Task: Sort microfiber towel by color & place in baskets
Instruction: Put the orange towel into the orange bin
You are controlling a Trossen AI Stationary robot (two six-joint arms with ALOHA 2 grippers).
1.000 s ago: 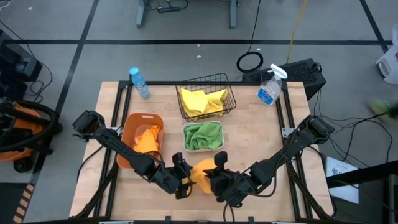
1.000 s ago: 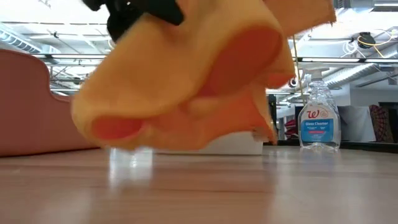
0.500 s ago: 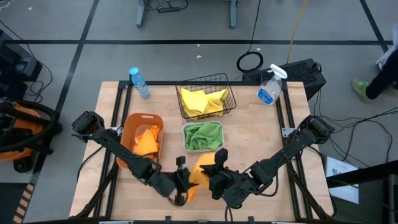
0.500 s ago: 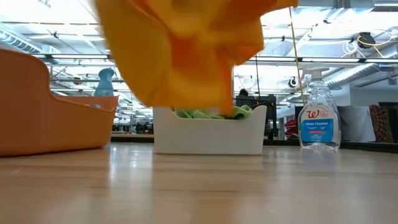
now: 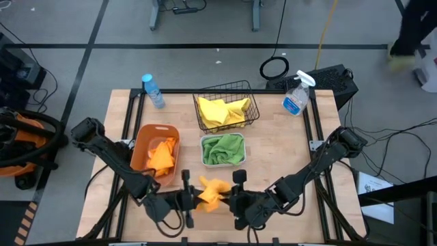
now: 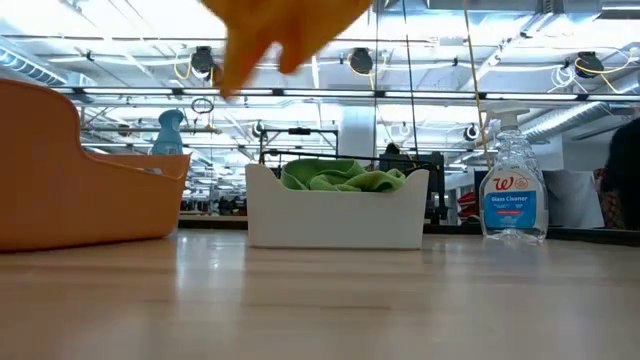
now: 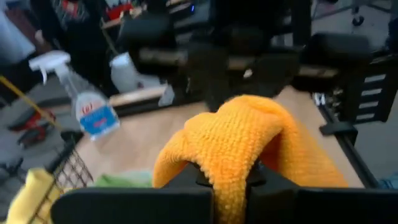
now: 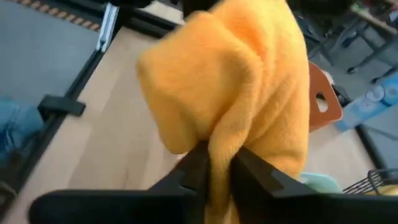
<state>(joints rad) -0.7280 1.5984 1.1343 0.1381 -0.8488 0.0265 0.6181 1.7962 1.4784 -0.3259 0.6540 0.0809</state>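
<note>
Orange microfiber towel (image 5: 210, 190) hangs lifted above the wooden tabletop (image 5: 273, 160) near its front edge, pinched from both sides: the left gripper (image 5: 188, 199) and the right gripper (image 5: 234, 199) each have their jaws clenched on a fold of it. The orange rounded plastic tub (image 5: 145, 141), already holding orange cloth, sits just to its left. With both arms gripping one towel, I judge the risk is a tug between them, or the towel dropping short of the tub's rim. The clear spray bottle (image 6: 511, 196) carries a blue label reading "Glass Cleaner" under a red "W" logo.
</note>
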